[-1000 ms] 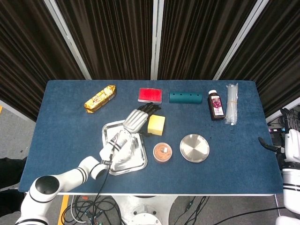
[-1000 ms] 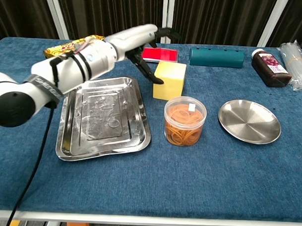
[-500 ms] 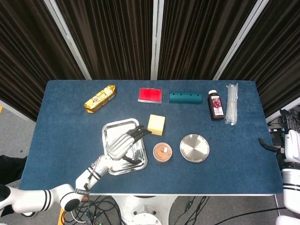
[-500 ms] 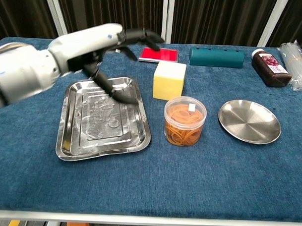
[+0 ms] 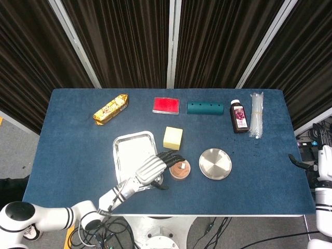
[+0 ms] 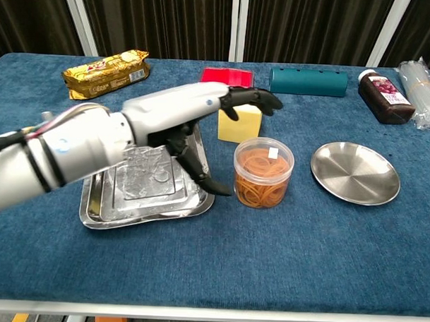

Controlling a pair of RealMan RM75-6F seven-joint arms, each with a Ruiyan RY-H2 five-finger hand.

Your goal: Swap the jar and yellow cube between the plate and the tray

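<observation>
Head view: the blue tabletop [image 5: 72,150] carries everything, and my left arm reaches in from the front-left corner. The steel tray [image 5: 134,155] lies bare near the front edge, left of centre; the round plate [image 5: 215,164] sits just as bare to its right, toward the middle of the front edge. Neither task object is on either dish: the yellow cube [image 5: 173,138] stands on the cloth just behind the gap between them, and the jar [image 5: 180,169] of orange bands stands in that gap, closer to the front edge. Half a second ago my left hand [image 6: 216,136] hovered over the tray; now it has swung rightward, fingers apart and holding nothing, thumb low beside the jar and fingertips [image 6: 263,100] above the lid. I read this as the reach for the jar, grasp not yet made. The right hand [image 5: 317,165] hangs off the right edge; it is not clenched.
</observation>
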